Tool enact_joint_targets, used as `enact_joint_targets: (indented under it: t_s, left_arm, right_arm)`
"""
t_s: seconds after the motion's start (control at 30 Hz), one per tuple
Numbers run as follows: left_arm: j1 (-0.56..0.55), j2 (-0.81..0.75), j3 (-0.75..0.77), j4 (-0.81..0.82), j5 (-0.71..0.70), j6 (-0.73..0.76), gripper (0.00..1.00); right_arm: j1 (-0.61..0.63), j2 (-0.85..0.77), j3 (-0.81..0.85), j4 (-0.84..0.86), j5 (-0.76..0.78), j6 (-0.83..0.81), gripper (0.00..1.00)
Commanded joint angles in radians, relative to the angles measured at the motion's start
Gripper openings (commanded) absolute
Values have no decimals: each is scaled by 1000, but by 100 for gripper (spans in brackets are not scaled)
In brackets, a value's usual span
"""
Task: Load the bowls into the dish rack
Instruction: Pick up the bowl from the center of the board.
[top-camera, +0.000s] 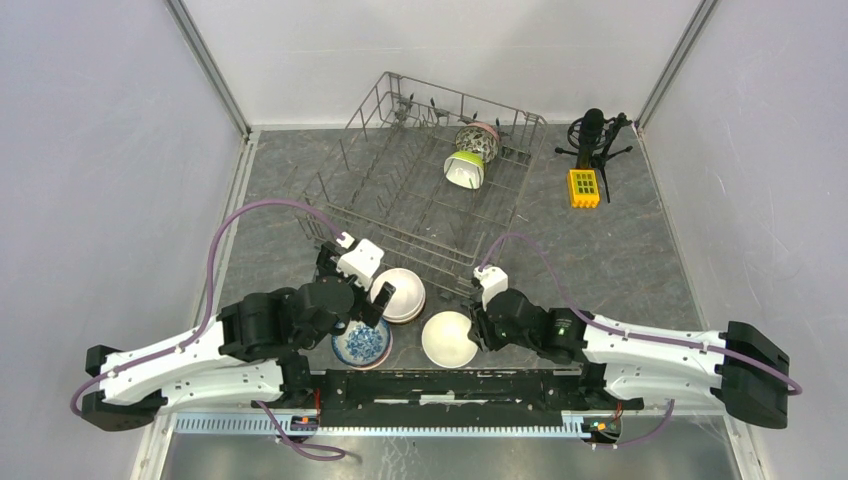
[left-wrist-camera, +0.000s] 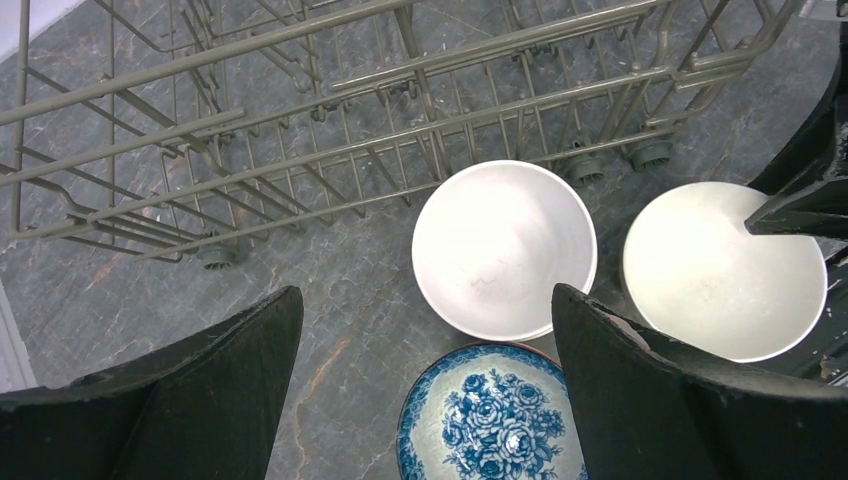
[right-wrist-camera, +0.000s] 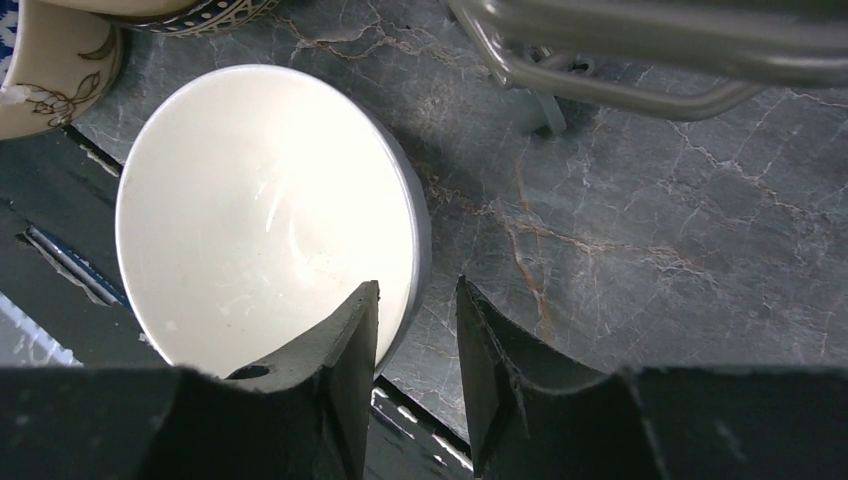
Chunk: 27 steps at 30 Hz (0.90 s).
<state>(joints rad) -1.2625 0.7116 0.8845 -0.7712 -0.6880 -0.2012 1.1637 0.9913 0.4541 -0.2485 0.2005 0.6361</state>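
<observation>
While left fingers (left-wrist-camera: 200, 400) gape wide, right fingers (right-wrist-camera: 340, 380) straddle, unclamped, the rim of the white bowl (right-wrist-camera: 250, 210).

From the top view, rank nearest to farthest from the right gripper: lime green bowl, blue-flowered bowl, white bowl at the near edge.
1. White bowl, at the right gripper, near edge.
2. Blue-flowered bowl, further left along the near edge.
3. Lime green bowl, far side, inside the dish rack.
</observation>
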Motion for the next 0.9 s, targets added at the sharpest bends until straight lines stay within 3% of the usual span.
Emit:
enact_joint_targets:
  t_s: [0.0, 0.17, 0.43, 0.57, 0.87]
  left_arm:
    - [5, -12, 36, 15, 10, -26, 100]
    - [5, -14, 36, 16, 15, -26, 100]
    - [4, -22, 36, 16, 18, -27, 100]
    - [5, -24, 36, 15, 18, -27, 100]
    - [3, -22, 35, 15, 18, -29, 100]
  right_arm:
    - [12, 18, 43, 2, 56, 15, 40]
    - [26, 43, 46, 11, 52, 18, 37]
    - [28, 27, 54, -2, 56, 11, 15]
    - [29, 7, 59, -21, 63, 3, 0]
    - [30, -79, 74, -31, 60, -39, 0]
